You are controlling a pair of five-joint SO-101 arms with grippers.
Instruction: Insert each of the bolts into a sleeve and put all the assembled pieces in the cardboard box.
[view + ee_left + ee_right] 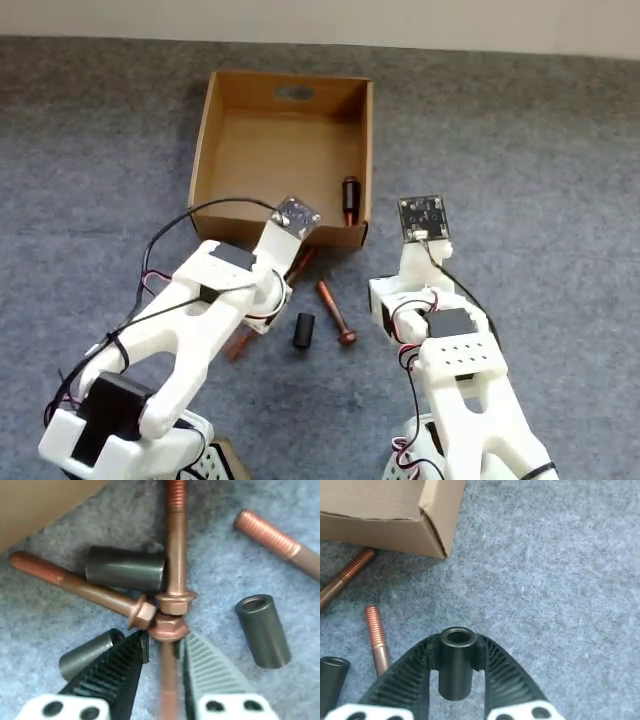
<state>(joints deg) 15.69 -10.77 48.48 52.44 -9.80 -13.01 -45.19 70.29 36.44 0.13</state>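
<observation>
My left gripper (163,641) is closing on the shank of a copper bolt (168,680), just behind its hex head. Two more bolts (175,540) (75,582) meet head-to-head right in front of it, with a dark sleeve (125,569) lying between them. My right gripper (457,645) is shut on a black sleeve (455,665) held with its bore facing out from the fingers. The cardboard box (215,130) stands at the back with one assembled piece (350,200) inside. The left arm's gripper (283,285) sits just in front of the box wall.
On the grey carpet between the arms lie a loose bolt (333,312) and a black sleeve (303,330). Another sleeve (87,652) lies partly under my left black finger. The box corner (432,535) is close ahead of the right gripper, with open carpet beside it.
</observation>
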